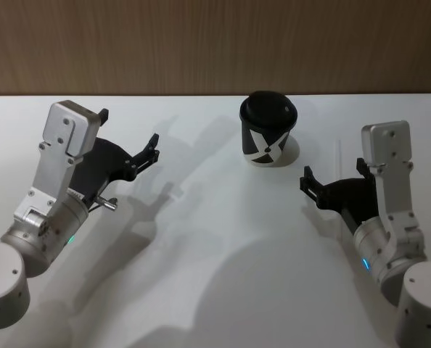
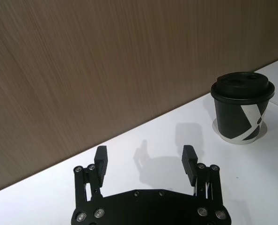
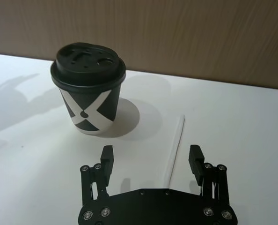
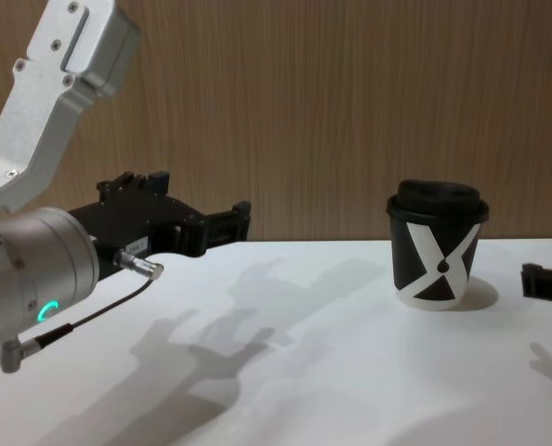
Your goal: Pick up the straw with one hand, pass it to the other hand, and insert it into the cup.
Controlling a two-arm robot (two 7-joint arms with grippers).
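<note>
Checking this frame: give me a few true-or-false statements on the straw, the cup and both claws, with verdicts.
1. The straw lies flat on the table. True.
2. The right claw grips the straw. False: it is open and holds nothing; the straw lies on the table just ahead of it.
3. The cup stands upright with its lid on. True.
4. The left claw is shut. False: it is open and empty, off to the cup's left.

head: high, looking down | chest: low, side-on | wrists: close, facing forward | shared: cup point(image 1: 268, 138)
</note>
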